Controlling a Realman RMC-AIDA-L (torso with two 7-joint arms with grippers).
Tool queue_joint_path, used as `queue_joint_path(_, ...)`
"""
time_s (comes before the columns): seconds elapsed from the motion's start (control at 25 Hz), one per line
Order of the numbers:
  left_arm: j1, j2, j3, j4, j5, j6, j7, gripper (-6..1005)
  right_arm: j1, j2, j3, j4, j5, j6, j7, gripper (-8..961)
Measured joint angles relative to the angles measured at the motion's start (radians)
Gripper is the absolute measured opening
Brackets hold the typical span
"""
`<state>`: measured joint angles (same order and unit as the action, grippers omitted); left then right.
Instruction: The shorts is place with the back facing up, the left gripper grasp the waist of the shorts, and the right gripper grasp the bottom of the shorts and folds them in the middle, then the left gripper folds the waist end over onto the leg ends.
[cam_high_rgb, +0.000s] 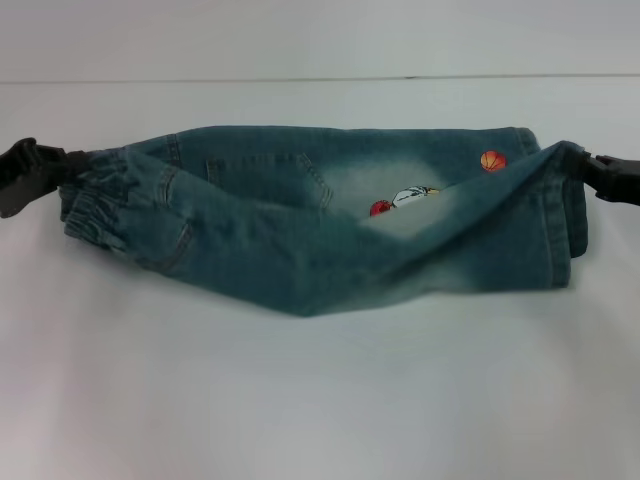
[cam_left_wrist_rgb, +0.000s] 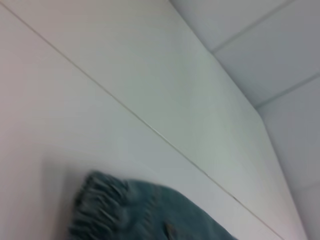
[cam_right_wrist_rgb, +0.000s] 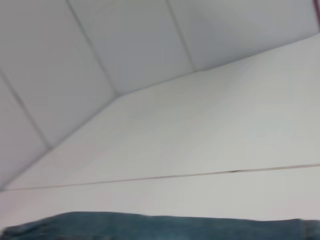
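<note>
White surface (cam_high_rgb: 320, 400) fills the head view, with a thin seam line running across its far part. On it, across the middle, are the denim shorts (cam_high_rgb: 300, 230), stretched left to right and partly doubled over along their length, the near layer sagging to a point toward the near side. Small red and orange printed patches show on the far layer. At the left, the left end effector (cam_high_rgb: 60, 172) is clenched on the gathered elastic waist. At the right, the right end effector (cam_high_rgb: 585, 165) is grasping the leg hem, pulled up into a peak.

From the left wrist, only the ruffled waist (cam_left_wrist_rgb: 100, 205) shows against the pale surface.

From the right wrist, a strip of denim edge (cam_right_wrist_rgb: 160, 226) shows.
</note>
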<state>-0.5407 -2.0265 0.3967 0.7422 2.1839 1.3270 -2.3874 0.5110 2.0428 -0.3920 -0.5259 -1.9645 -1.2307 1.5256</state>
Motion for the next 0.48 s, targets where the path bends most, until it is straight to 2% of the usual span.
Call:
queue_joint_path(0.12, 0.007, -0.009, 0.0, -0.027, -0.023, -0.074, 0.038, 121, 0.005, 0.015, 0.0, 0.015, 0.038, 0.084, -0.05, 10)
queue_joint_path(0.28, 0.019, -0.015, -0.002, -0.073, -0.089, -0.173, 0.102, 126, 0.013, 0.018, -0.003, 0.042, 0.089, 0.145, -0.089, 11)
queue_joint_path(0.48, 0.021, -0.018, -0.002, -0.094, -0.124, -0.221, 0.131, 132, 0.037, 0.028, -0.003, 0.042, 0.105, 0.211, -0.103, 13)
